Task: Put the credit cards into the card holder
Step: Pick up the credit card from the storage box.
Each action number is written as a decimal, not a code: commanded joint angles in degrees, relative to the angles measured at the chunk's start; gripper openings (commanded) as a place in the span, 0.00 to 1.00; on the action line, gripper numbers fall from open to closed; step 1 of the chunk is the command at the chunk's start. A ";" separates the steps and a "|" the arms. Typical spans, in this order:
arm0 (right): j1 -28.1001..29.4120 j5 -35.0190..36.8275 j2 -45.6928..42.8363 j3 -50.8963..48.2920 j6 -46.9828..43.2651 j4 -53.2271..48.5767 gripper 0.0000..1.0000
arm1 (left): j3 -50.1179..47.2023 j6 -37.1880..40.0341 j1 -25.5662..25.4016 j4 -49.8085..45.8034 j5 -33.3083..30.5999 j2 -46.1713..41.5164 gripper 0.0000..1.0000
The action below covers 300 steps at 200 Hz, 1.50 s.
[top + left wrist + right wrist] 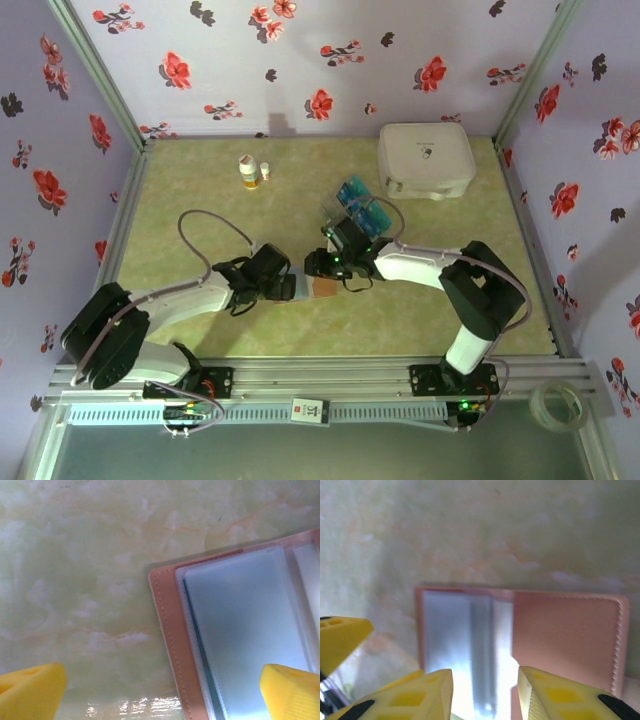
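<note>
The pinkish-brown card holder (pixel 324 289) lies open on the table between both grippers. In the left wrist view its stitched edge (pixel 167 630) frames clear sleeves (pixel 240 630). My left gripper (pixel 162 692) is wide open and low over the holder's corner, one fingertip (pixel 292 690) above the sleeves. My right gripper (pixel 485 692) hovers over the holder with its jaws partly apart and nothing clearly between them. Glaring clear sleeves (pixel 445 630) lie below it, the brown flap (pixel 565 635) to the right. The blue-teal credit cards (pixel 357 192) sit farther back.
The cards rest in a clear plastic tray (pixel 368 215) just behind the right gripper (pixel 322 268). A big white rounded case (pixel 427 158) stands at the back right. Two small bottles (pixel 248 172) stand at the back centre. The left gripper (pixel 288 287) is close to the right one.
</note>
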 commanded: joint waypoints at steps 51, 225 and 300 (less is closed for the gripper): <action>0.20 1.03 1.84 -3.72 0.73 3.05 0.39 | -0.02 0.98 -0.53 -1.41 -5.04 2.20 1.00; -0.21 2.89 -2.68 0.49 -3.70 -5.47 0.40 | -1.33 0.49 -0.11 -1.78 -6.91 0.21 1.00; -4.57 21.64 -8.53 20.44 -22.41 -29.45 0.99 | -0.11 1.38 0.66 -2.79 -6.66 -6.30 1.00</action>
